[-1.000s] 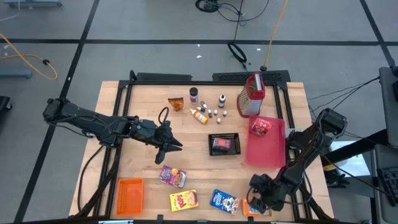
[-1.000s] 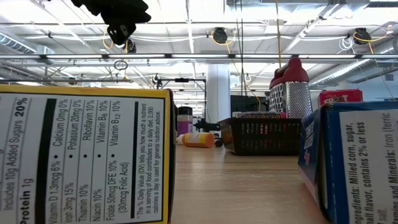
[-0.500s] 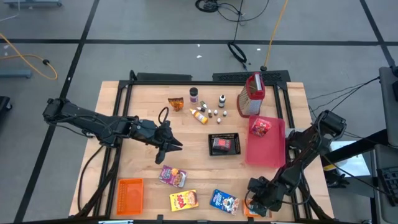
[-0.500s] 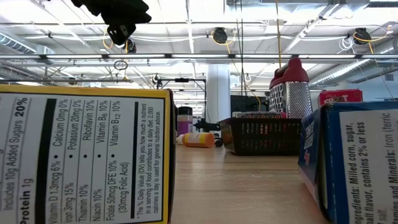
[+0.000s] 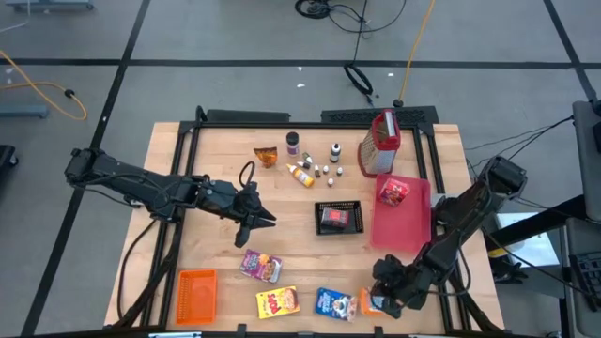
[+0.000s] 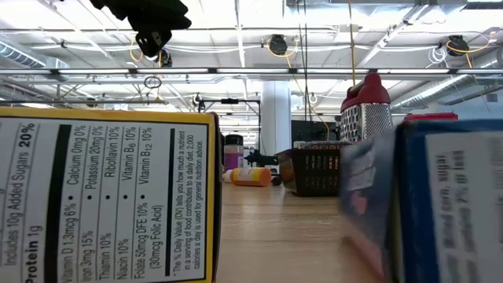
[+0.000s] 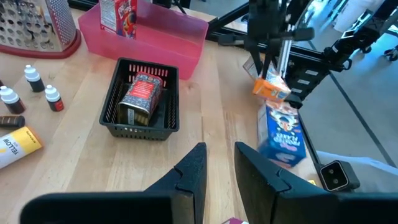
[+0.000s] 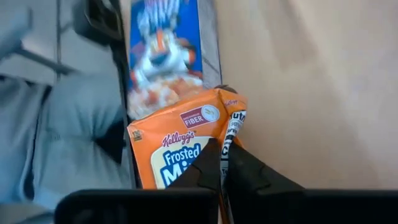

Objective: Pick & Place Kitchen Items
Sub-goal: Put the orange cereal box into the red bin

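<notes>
My right gripper (image 8: 221, 152) is shut on an orange cereal box (image 8: 180, 149) at the table's near right corner (image 5: 368, 302). A blue cereal box (image 5: 335, 303) lies just left of it. A yellow box (image 5: 277, 301) and a purple box (image 5: 260, 266) lie flat on the table farther left. My left gripper (image 5: 268, 222) hovers over the table's middle, left of the black basket (image 5: 338, 217). Its fingers (image 7: 194, 167) stand a little apart with nothing between them. Small bottles (image 5: 315, 169) stand at the far side. My right gripper pinches the orange box between its two fingers at the box's narrow side panel (image 8: 232, 132), near an upper corner. The fingers (image 7: 277, 59) come from above, pointing steeply down. The box hangs tilted below them, just over the blue box (image 7: 283, 127); whether they touch I cannot tell.
The black basket holds a red packet (image 7: 142, 94). A red tray (image 5: 406, 225) with a red box (image 5: 394, 192) in it lies at the right, and a metal grater (image 5: 378, 143) stands behind it. An orange crate (image 5: 197, 294) sits near left.
My right gripper has shut on the orange box, rolled its wrist and risen a little, drawing toward the table's left. The orange box has come up tilted with it. The blue box beside it has shifted and shows blurred in the low view.
</notes>
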Robot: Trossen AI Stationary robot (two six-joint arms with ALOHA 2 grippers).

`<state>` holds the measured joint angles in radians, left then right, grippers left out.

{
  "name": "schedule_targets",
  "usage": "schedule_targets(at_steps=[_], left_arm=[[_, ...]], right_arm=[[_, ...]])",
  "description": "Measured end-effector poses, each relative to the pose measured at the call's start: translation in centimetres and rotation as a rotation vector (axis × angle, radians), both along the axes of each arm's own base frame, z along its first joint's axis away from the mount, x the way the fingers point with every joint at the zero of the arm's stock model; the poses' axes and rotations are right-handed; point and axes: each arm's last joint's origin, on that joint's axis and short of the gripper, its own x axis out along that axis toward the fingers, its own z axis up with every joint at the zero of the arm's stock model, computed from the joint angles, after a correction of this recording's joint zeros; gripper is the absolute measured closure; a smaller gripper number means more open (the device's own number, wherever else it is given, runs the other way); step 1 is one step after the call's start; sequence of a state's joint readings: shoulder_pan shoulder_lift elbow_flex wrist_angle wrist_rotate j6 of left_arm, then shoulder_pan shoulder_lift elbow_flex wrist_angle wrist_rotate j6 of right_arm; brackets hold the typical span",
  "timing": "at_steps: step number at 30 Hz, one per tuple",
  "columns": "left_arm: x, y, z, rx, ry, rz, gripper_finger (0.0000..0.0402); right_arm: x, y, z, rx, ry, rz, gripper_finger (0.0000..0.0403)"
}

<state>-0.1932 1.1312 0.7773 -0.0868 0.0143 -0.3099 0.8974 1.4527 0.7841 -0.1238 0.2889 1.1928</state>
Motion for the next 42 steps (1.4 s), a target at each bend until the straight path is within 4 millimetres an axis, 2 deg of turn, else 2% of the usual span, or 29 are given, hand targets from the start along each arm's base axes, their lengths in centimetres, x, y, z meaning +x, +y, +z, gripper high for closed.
schedule_targets(at_steps=[5, 10, 15, 22, 29, 36, 42], left_arm=[[0.0, 0.0, 0.0, 0.0, 0.0, 0.0, 0.0321], [0.0, 0.0, 0.0, 0.0, 0.0, 0.0, 0.0321], [0.0, 0.0, 0.0, 0.0, 0.0, 0.0, 0.0321], [0.0, 0.0, 0.0, 0.0, 0.0, -0.001, 0.0321], [0.0, 0.0, 0.0, 0.0, 0.0, -0.001, 0.0321], [0.0, 0.0, 0.0, 0.002, 0.001, -0.001, 0.0321], [0.2, 0.0, -0.3, 0.014, 0.012, -0.006, 0.0321]], right_arm=[[-0.4, -0.9, 2.5, -0.042, -0.144, -0.004, 0.0401], [-1.9, -2.3, 4.5, -0.159, -0.25, -0.048, 0.0402], [-3.7, -4.0, 5.9, -0.312, -0.333, -0.117, 0.0402], [-6.1, -6.4, 7.1, -0.385, -0.356, -0.212, 0.0403], [-8.2, -8.7, 7.3, -0.466, -0.361, -0.295, 0.0403], [-9.1, -10.5, 7.1, -0.568, -0.384, -0.381, 0.0403], [-9.9, -11.8, 4.3, -0.6, -0.334, -0.446, 0.0403]])
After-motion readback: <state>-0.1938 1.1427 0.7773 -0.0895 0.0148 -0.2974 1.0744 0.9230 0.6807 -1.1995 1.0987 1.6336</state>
